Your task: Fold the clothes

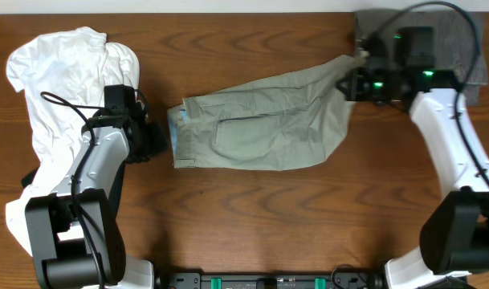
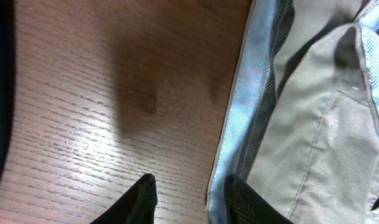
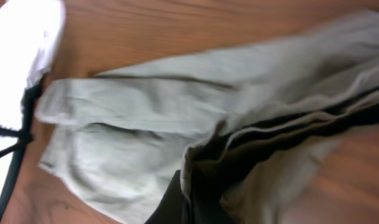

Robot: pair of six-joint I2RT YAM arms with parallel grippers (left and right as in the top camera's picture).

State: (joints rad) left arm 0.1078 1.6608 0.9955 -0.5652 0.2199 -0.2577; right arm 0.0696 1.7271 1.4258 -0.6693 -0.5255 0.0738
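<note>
The khaki shorts [image 1: 260, 124] lie crumpled across the middle of the table, waistband to the left. My left gripper [image 1: 158, 138] sits low at that waistband and is open. In the left wrist view one fingertip [image 2: 144, 198] is over bare wood and the other [image 2: 240, 202] lies against the pale blue waistband lining [image 2: 245, 106]. My right gripper [image 1: 352, 83] is shut on a leg hem of the shorts at the upper right. In the right wrist view its dark fingers [image 3: 180, 202] pinch the bunched cloth, and the shorts [image 3: 152, 106] stretch away from them.
A white T-shirt [image 1: 67, 76] is heaped at the back left, right behind my left arm. Darker grey shorts [image 1: 457, 40] lie in the back right corner under my right arm. Bare wood shows along the front of the table [image 1: 260, 217].
</note>
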